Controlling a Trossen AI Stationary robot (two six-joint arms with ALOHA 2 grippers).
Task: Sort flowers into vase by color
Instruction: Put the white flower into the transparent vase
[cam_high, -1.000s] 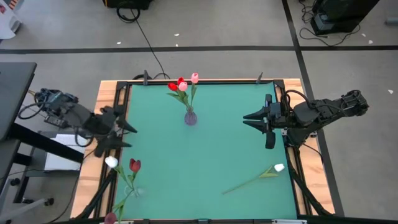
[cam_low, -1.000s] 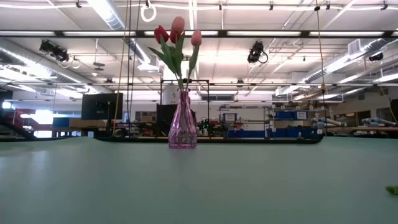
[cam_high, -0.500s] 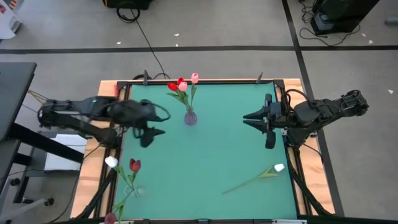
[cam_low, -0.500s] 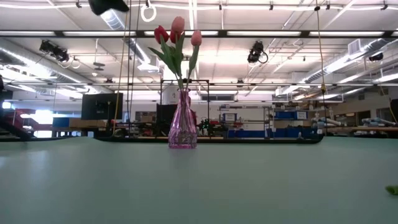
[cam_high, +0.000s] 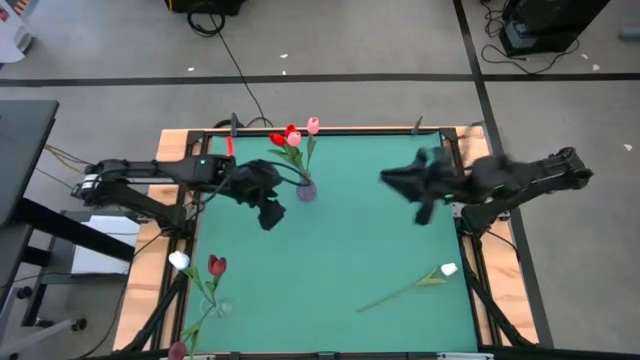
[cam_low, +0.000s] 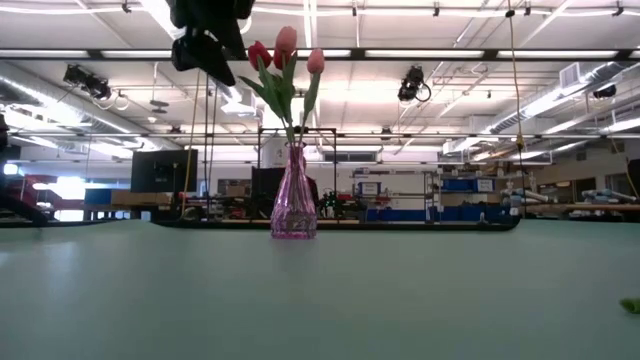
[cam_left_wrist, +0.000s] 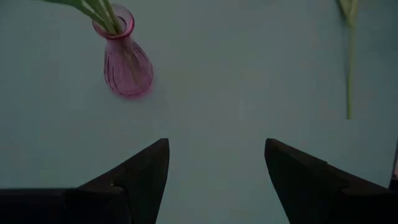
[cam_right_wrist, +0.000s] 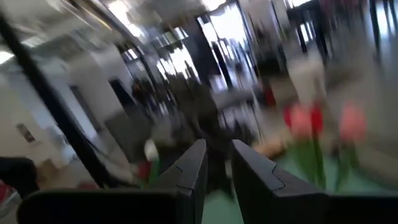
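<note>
Green surface (cam_high: 330, 250) seen from above, with both arms over it. A pink glass vase (cam_high: 306, 188) stands upright near the middle of the far edge and holds four flowers, two red (cam_high: 285, 136) and two pink (cam_high: 313, 125); in the low view the same vase (cam_low: 293, 195) rises from the surface with the buds (cam_low: 285, 45) at the top.

The left gripper (cam_high: 268, 205) hangs above the surface just beside the vase, on its left-edge side, not touching it. Its fingers (cam_left_wrist: 134, 180) stand wide apart with nothing between them; the left wrist view looks down on the vase (cam_left_wrist: 125, 62) and, farther off, a thin green stem (cam_left_wrist: 349, 68) lying on the surface.

The right gripper (cam_high: 405, 185) is over the surface near the right edge, well apart from the vase. Its fingers (cam_right_wrist: 189, 171) are set narrow, a slim gap between them, holding nothing.

A white flower (cam_high: 447, 269) lies flat near the right edge toward the near side, its stem (cam_high: 395, 292) running inward.

At the near left corner another red flower (cam_high: 217, 265) and another white flower (cam_high: 179, 261) stand together, a darker bud (cam_high: 177, 351) below them at the near edge. What holds them cannot be made out.
</note>
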